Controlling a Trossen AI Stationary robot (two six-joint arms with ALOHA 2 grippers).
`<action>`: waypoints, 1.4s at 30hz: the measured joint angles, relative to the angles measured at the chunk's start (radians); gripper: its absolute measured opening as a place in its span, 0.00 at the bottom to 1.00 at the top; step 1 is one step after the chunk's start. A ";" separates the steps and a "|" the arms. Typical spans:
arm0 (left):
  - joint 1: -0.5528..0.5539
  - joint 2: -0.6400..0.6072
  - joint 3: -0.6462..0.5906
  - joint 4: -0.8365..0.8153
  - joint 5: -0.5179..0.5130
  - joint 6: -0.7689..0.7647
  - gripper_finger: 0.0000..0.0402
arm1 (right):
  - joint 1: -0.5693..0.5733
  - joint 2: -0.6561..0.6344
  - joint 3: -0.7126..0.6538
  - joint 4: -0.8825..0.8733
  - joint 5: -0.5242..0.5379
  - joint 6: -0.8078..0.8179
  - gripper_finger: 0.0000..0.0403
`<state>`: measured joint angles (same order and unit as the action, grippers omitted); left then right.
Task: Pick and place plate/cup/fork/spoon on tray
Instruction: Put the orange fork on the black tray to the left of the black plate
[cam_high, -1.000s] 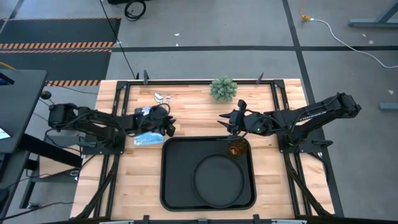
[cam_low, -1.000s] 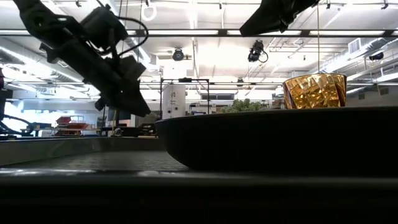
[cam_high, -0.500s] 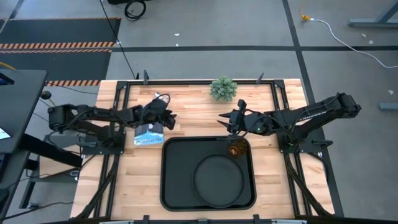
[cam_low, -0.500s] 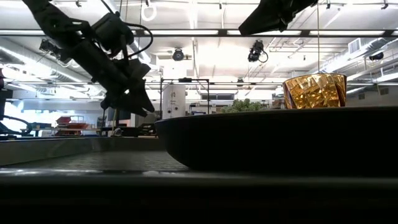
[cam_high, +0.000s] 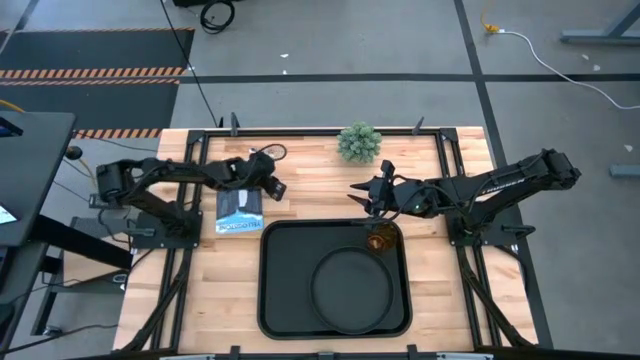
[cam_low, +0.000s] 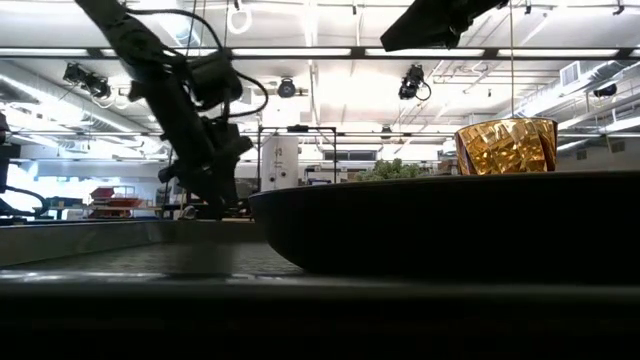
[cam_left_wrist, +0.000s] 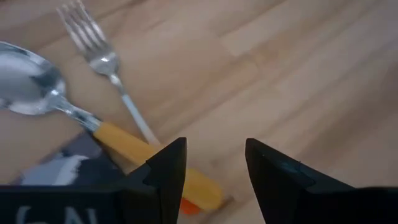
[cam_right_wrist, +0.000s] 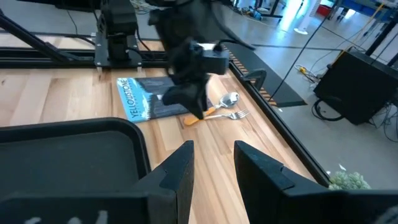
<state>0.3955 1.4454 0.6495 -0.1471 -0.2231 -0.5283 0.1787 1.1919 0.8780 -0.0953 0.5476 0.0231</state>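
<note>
The spoon (cam_left_wrist: 37, 84) and the fork (cam_left_wrist: 93, 43) lie side by side on the wooden table at the far left, their orange handles toward my left gripper (cam_left_wrist: 214, 177). That gripper is open and low over the handle ends; it also shows in the high view (cam_high: 270, 186). The black plate (cam_high: 352, 283) and the amber cup (cam_high: 378, 241) rest on the black tray (cam_high: 268, 300). My right gripper (cam_high: 362, 196) is open and empty, just beyond the tray's far edge, above the cup. My left gripper points steeply down at the handle ends. One finger (cam_left_wrist: 168, 171) stands over the middle of the spoon's orange handle (cam_left_wrist: 134, 146). The finger hides that spot, so I cannot tell whether it touches.
A blue booklet (cam_high: 240, 211) lies beside the tray's far left corner, partly under the spoon's handle. A small green potted plant (cam_high: 359, 142) stands at the table's far edge. Bare wood lies between the cutlery and the plant.
My left gripper has gone toward the table's far edge and down, from over the booklet to the spoon and fork, and has tipped to point more steeply down. More of the booklet now shows. My right arm has kept still.
</note>
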 joint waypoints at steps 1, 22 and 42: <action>0.012 0.017 0.020 -0.016 -0.003 0.012 0.43 | 0.000 0.000 0.000 -0.001 0.000 0.000 0.30; 0.212 0.323 0.335 -0.318 0.123 0.080 0.43 | 0.003 0.000 0.000 0.013 -0.032 0.003 0.30; 0.242 0.278 0.333 -0.349 0.086 0.117 0.41 | 0.003 0.002 0.000 0.039 -0.054 0.009 0.30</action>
<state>0.6370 1.7233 0.9829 -0.4965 -0.1367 -0.4116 0.1818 1.1936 0.8780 -0.0568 0.4934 0.0321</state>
